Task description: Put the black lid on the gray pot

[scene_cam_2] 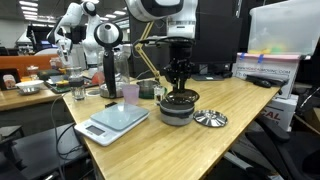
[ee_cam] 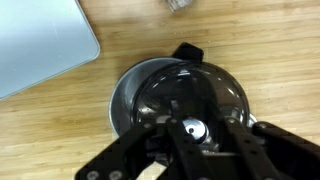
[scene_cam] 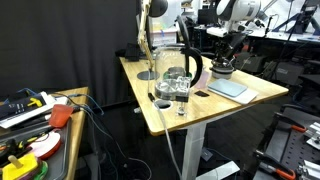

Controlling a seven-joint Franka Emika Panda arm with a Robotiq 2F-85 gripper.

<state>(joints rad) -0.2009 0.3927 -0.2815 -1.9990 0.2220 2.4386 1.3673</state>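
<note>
Gripping the lid (ee_cam: 190,90) by its knob, the end effector (ee_cam: 193,132) is narrow. Lid is just above the pot (ee_cam: 121,100) on the desk (ee_cam: 55,130).

The tabletop (ee_cam: 260,50) is pale wood with a fine visible grain, smooth, with a soft satin sheen. The gray pot (ee_cam: 117,100) is metal with a dull brushed look, its rim paler and catching the light. The black lid (ee_cam: 190,90) is glossy and dark, reflective enough to look almost like glass, and the small knob (ee_cam: 193,127) at its centre is shiny metal. The gripper (ee_cam: 195,140) is matt black; whether it is plastic or rubber I cannot tell. The scale (ee_cam: 35,40) is pale, smooth and matt. In an exterior view the round disc (scene_cam_2: 210,119) is bright polished metal. The jug (scene_cam: 178,78) is clear glass with a glossy black handle.
</note>
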